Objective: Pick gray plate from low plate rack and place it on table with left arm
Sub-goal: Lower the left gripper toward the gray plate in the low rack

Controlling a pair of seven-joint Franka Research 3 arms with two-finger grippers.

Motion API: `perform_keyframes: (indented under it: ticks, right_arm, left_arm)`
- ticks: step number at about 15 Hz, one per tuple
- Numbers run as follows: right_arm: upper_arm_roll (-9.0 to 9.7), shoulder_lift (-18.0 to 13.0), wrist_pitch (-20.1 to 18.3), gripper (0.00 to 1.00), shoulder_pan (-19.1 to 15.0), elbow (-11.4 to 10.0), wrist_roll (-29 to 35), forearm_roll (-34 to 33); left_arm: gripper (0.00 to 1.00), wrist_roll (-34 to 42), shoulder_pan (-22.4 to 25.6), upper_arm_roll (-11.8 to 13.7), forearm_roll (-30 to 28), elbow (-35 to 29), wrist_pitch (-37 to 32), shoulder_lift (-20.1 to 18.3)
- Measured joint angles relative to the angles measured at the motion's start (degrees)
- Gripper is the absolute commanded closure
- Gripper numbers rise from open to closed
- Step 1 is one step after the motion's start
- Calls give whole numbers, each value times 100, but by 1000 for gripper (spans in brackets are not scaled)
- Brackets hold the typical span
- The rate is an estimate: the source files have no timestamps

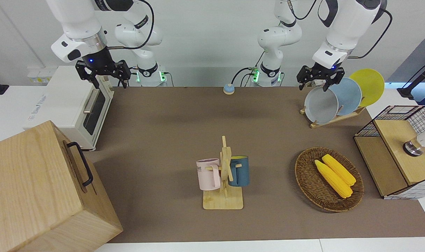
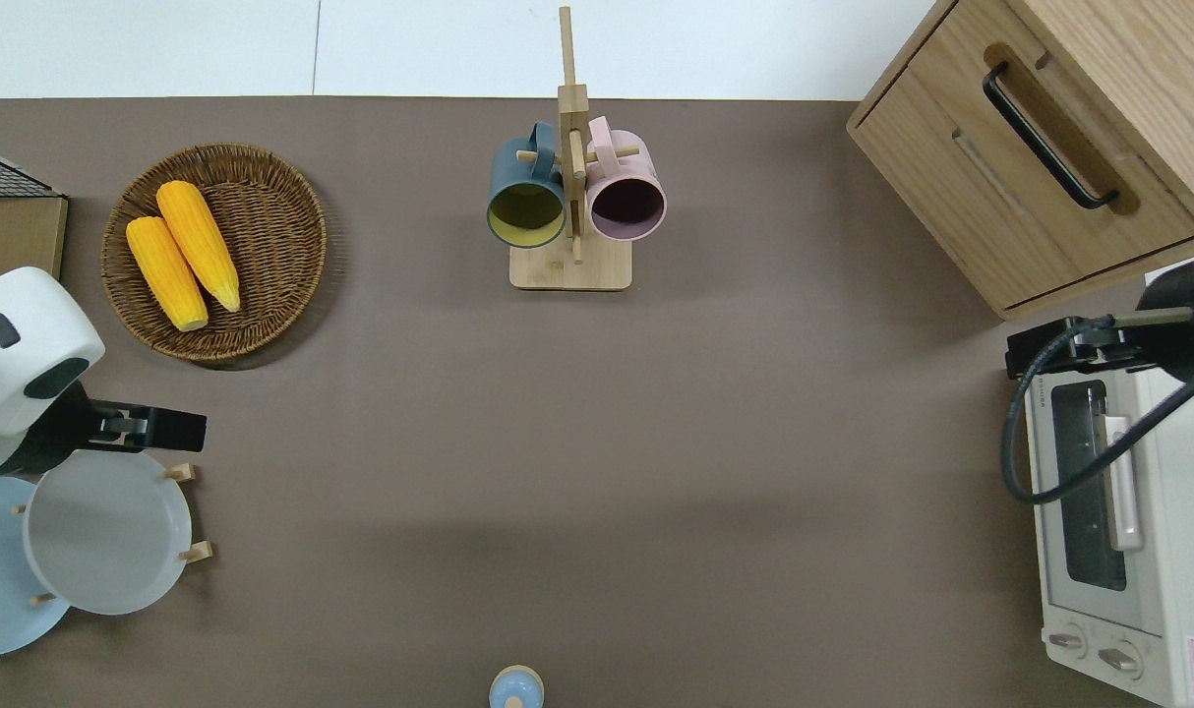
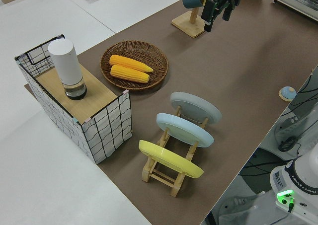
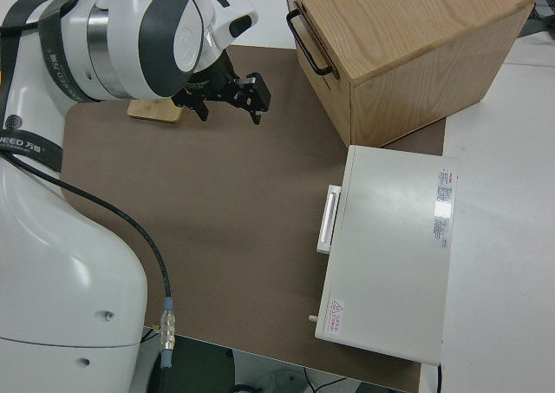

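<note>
Overhead, left claw (image 1: 320, 81) above gray plate (image 1: 321, 105)

A robotics lab staged as a mock kitchen: two white robot arms bolted at a brown table (image 1: 163, 115) against bare white walls, with a toaster oven (image 1: 77, 105), mug stand (image 1: 223, 175) and plate rack (image 1: 333, 119).

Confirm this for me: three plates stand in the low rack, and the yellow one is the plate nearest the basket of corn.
Not quite. Three plates do stand in the low rack, but the left side view shows the gray plate nearest the basket of corn; the yellow plate stands at the opposite end.
</note>
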Motion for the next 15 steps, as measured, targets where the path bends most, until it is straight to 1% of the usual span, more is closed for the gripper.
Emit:
perform_keyframes:
  ticks: [4,8,12,15]
  right_arm:
    - [-3,0,0,17,18,0,0,0]
    - [-3,0,0,17,19,0,0,0]
    - [-3,0,0,17,19,0,0,0]
    - [-3,0,0,17,20,0,0,0]
  left_arm:
    - [0,0,10,47,-35,1,-40,0]
    - [0,0,13,223,-224,1,-131,0]
    - [0,0,5,215,-251,1,-250,-45]
    - [0,0,9,226,-244,2,-464,-181]
